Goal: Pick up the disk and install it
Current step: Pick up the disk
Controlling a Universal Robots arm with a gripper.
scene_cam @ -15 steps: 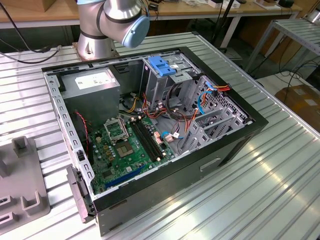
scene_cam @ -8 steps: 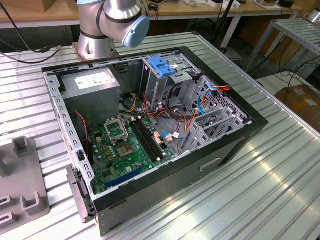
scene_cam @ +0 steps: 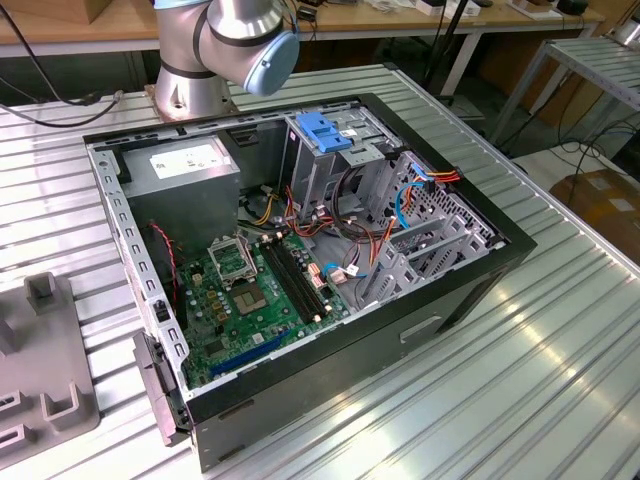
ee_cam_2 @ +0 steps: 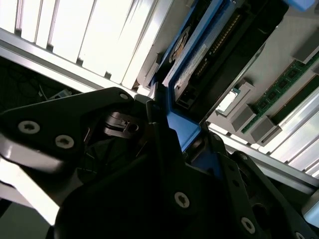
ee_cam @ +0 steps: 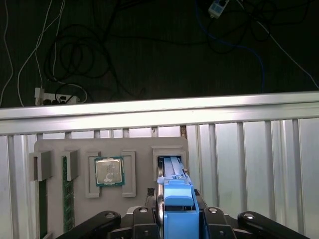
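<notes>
Exterior view, taken left to right: a grey fixture tray (scene_cam: 45,370) lies on the slatted metal bench (scene_cam: 560,330) at the exterior view's lower left. The arm (scene_cam: 225,45) stands at the upper left of the frame, behind the open computer case (scene_cam: 300,250), which fills the centre. Inside the case, a power supply (scene_cam: 185,165) with a white label sits toward the exterior view's left, with the motherboard (scene_cam: 255,290) below it in the frame. A drive cage topped by a blue latch (scene_cam: 325,132) stands toward the upper centre. In the first wrist view the tray carries memory modules (ee_cam: 67,199), then a processor (ee_cam: 108,172) in its own pocket, then the disk (ee_cam: 172,169) in the neighbouring slot. The disk stands on edge, its far end inside the slot. The tool (ee_cam: 178,196) is clenched on the near blue end of the disk, one finger against each side. The second wrist view agrees: a blue rail is pinched between the dark fingers (ee_cam_2: 154,149), and the labelled metal body runs away from them. Assessment: the grasp is made, but the disk is not yet clear of the tray. The lift, the carry to the case and the seating in the drive cage are all outstanding.
</notes>
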